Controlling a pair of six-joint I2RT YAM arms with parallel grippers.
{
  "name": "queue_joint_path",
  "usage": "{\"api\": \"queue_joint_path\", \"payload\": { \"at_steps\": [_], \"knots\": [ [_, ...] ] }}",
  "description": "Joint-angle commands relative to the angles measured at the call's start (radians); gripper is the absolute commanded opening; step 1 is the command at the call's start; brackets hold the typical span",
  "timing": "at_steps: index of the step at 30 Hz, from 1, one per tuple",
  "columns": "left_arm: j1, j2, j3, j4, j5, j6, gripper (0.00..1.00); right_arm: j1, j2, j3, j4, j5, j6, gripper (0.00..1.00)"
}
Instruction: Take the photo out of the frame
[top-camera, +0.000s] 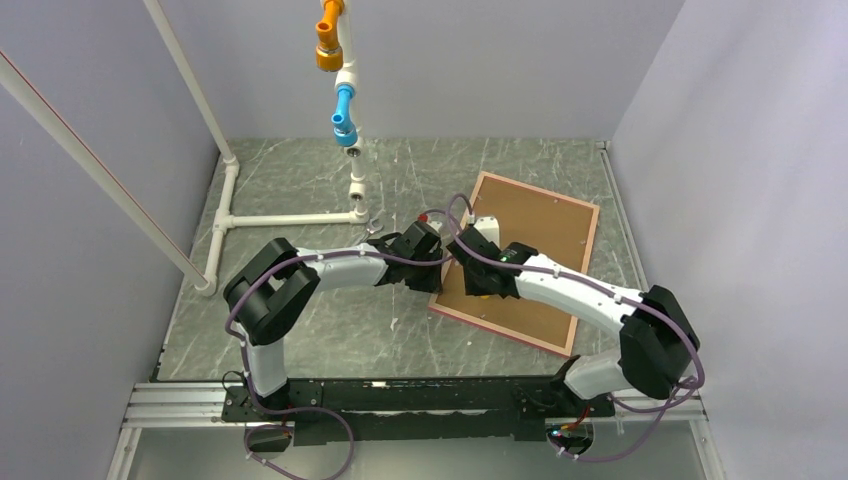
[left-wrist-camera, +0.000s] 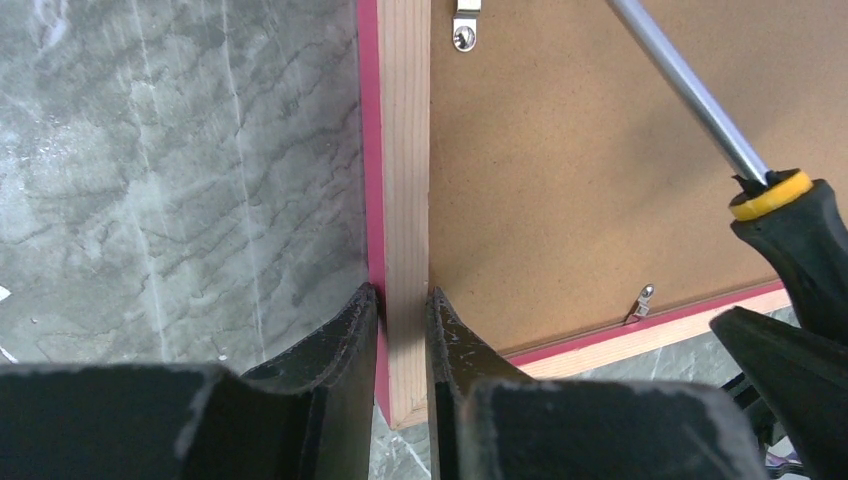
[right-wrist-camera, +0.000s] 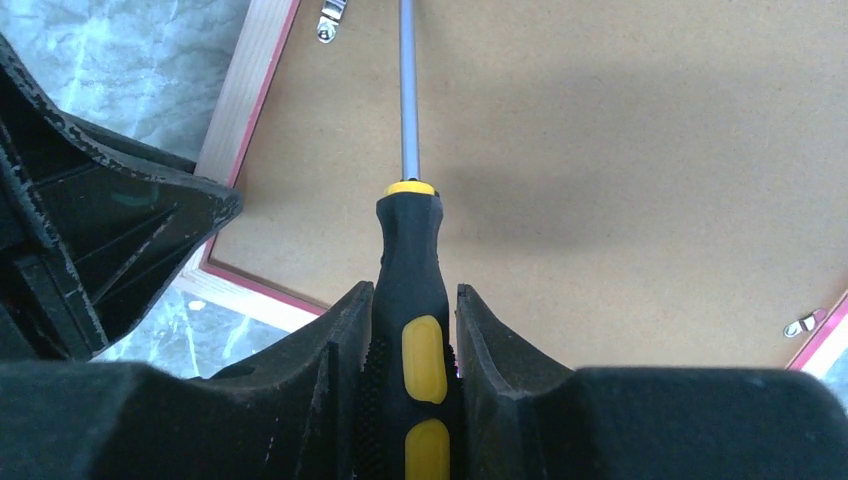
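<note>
- The two arms are fixed to a black rail at the near edge of the table.
- The left arm and the right arm both bend in toward the middle, and their ends almost meet.
- The left fingers pinch one side bar of the frame, close to a corner. One finger is on the pink outer edge and the other is on the inner edge of the wood.
- The right fingers pinch the black and yellow handle of a screwdriver.
- The screwdriver's silver rod points out over the back of the frame. Its tip runs out of the picture in both wrist views, so I cannot tell what it touches.
- The frame lies on the table a little right of the middle, turned at a slant. Its back faces up.
- A brown board fills the back of the frame.
- Small metal clips sit at the board's edge. One clip is by the held bar and another clip is by the next bar.
- On the far left of the table lie white pipes, well apart from the frame.
- One pipe goes straight up there. It has a blue part and an orange part higher up.
</note>
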Motion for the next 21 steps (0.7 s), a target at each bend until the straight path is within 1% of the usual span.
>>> {"api": "queue_joint_path", "payload": {
  "at_steps": [1, 5, 7, 9, 11, 21],
  "knots": [
    [-0.002, 0.001, -0.034, -0.004, 0.002, -0.012, 0.02, 0.002, -0.108, -0.001, 0.014, 0.008, 0.003, 0.0],
    [-0.002, -0.02, -0.069, 0.001, -0.004, -0.02, 0.02, -0.067, -0.206, -0.035, 0.089, -0.082, -0.039, 0.0],
    [-0.001, -0.032, -0.099, 0.007, -0.016, -0.024, 0.0, -0.114, -0.214, -0.042, 0.115, -0.133, -0.071, 0.0],
    [-0.002, -0.042, -0.129, 0.016, -0.026, -0.029, 0.0, -0.196, -0.213, -0.049, 0.146, -0.205, -0.101, 0.0],
    [-0.002, -0.054, -0.166, 0.029, -0.032, -0.037, 0.0, -0.248, -0.203, -0.048, 0.18, -0.265, -0.127, 0.0],
    [-0.004, -0.174, -0.333, 0.087, -0.047, -0.076, 0.0, -0.314, -0.03, 0.075, 0.221, -0.259, -0.189, 0.0]
  ]
}}
